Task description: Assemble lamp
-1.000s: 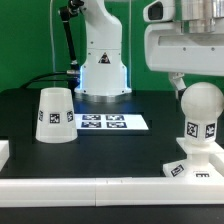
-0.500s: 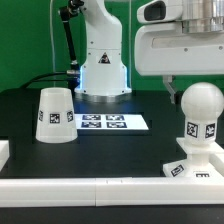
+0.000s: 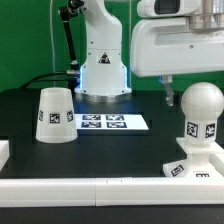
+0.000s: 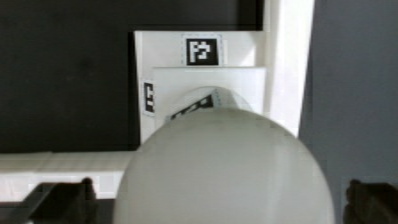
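The white cone shade (image 3: 55, 114) stands wide end down on the black table at the exterior view's left. The round-headed bulb (image 3: 200, 115) stands upright on the flat square base (image 3: 184, 172) at the exterior view's right. My gripper (image 3: 172, 92) is around the bulb's head, a finger on either side, open and holding nothing. In the wrist view the bulb (image 4: 222, 160) fills the space between my two dark fingertips (image 4: 64, 200), which stand wide apart beside it, and the tagged base (image 4: 203, 76) lies beyond it.
The marker board (image 3: 103, 122) lies flat in the middle of the table. A white robot pedestal (image 3: 102, 62) with black cables stands at the back. A low white wall (image 3: 90, 190) runs along the table's front edge.
My gripper has turned but barely moved from its place. The bulb, base and shade have not moved.
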### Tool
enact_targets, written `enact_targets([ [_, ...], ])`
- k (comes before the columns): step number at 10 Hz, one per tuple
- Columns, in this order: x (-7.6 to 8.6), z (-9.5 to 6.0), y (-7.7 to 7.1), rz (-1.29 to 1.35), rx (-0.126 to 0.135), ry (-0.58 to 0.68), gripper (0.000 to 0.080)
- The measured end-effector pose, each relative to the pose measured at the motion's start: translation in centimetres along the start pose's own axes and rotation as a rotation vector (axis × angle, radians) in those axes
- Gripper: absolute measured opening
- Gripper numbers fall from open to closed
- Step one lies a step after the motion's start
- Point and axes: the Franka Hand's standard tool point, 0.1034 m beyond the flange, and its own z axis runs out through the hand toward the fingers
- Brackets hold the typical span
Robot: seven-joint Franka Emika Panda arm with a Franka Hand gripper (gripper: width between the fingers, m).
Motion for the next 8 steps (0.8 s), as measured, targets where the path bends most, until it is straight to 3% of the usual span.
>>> enact_targets([
  [3, 0.05, -0.02, 0.19, -0.238, -0.011, 0.001, 0.0698],
  [5, 0.29, -0.02, -0.16, -0.487, -0.063, -0.001, 0.0698],
  [8, 0.54, 0.08, 0.33, -0.733, -0.071, -0.026, 0.0698],
])
